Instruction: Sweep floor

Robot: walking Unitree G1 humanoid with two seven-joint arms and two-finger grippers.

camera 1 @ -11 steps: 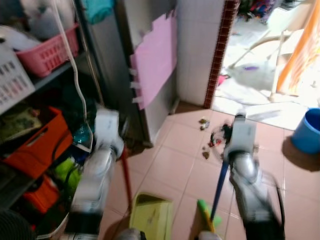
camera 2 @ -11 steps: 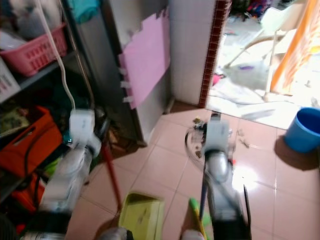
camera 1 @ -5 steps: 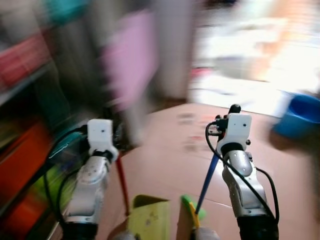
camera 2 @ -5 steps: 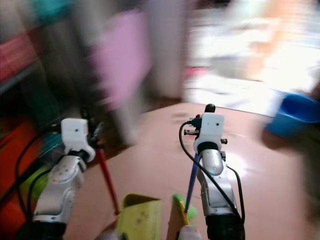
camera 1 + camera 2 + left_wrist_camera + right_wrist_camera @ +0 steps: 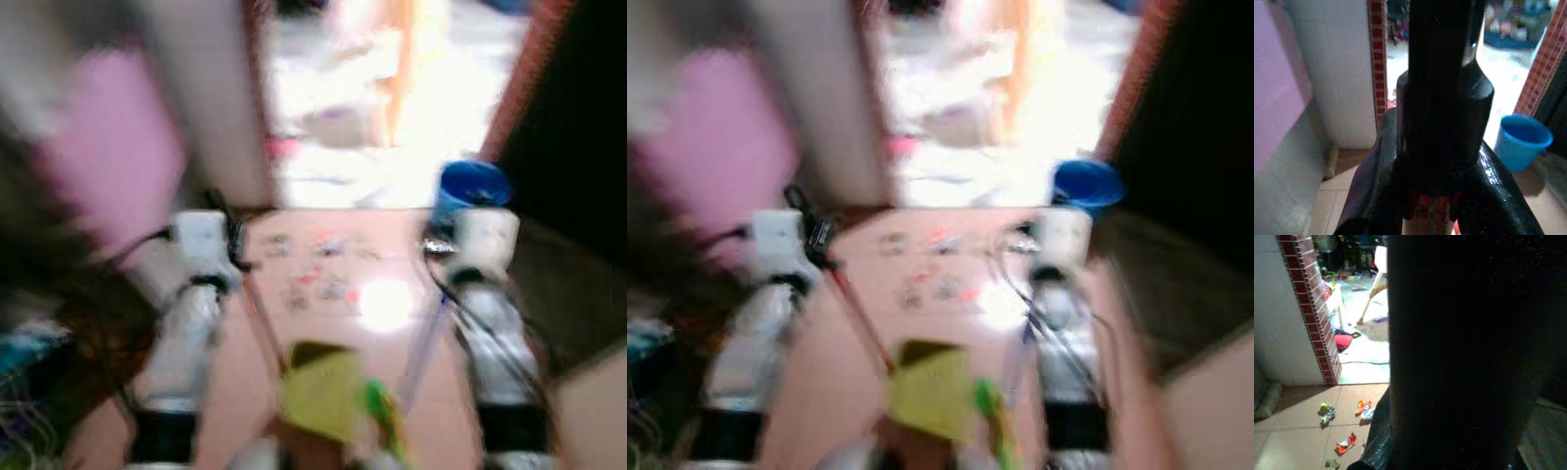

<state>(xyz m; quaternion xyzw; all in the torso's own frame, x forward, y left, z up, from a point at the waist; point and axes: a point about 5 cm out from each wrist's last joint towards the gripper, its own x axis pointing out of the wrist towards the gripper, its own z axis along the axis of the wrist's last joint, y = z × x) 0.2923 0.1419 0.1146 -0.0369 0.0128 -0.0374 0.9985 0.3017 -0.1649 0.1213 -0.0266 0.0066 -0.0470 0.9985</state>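
Our head pictures are blurry. Our left gripper (image 5: 235,257) sits at the middle left, its fingers (image 5: 1374,186) shut tight around the red handle (image 5: 1427,210) of the yellow dustpan (image 5: 320,392) at the bottom middle. Our right gripper (image 5: 436,250) is at the middle right by the blue broom stick (image 5: 419,348); we cannot tell how far open it is. Little bits of trash (image 5: 1347,443) lie on the pink floor tiles (image 5: 1288,435) before a bright doorway. A blue bucket (image 5: 1522,139) stands at the upper right.
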